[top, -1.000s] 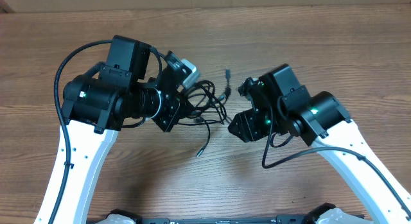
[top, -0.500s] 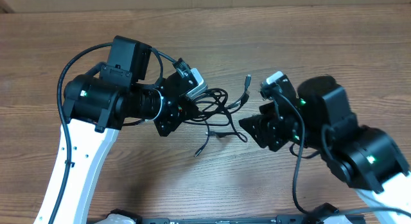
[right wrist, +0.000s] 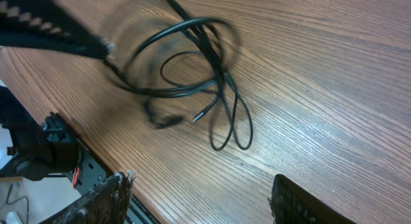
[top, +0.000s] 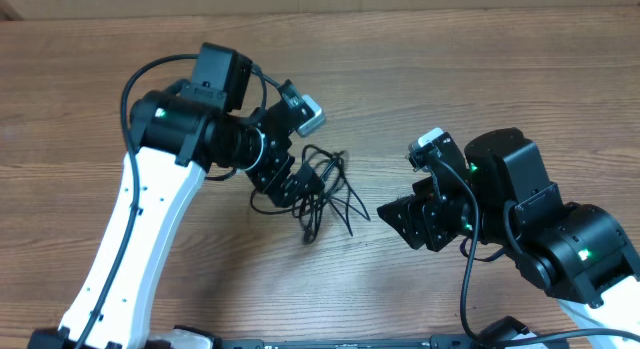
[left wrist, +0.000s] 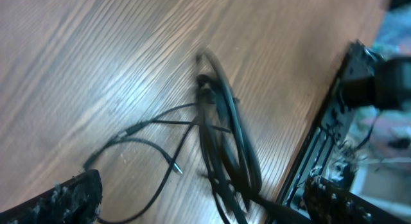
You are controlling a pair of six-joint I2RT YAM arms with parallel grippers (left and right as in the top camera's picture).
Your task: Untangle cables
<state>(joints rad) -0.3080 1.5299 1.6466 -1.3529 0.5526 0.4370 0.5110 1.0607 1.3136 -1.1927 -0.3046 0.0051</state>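
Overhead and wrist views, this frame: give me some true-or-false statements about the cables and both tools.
1. The thin black cables are falling toward the brown wooden table. True.
2. The right tool is shut on a cable. False: its fingers stand apart with nothing between them.
3. The cables lie as separate straight strands. False: they loop over each other in one bundle.
4. The left tool is open. True.

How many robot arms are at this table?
2. The left arm is over the cable tangle's left side; the right arm stands right of it, apart. None looks hidden.
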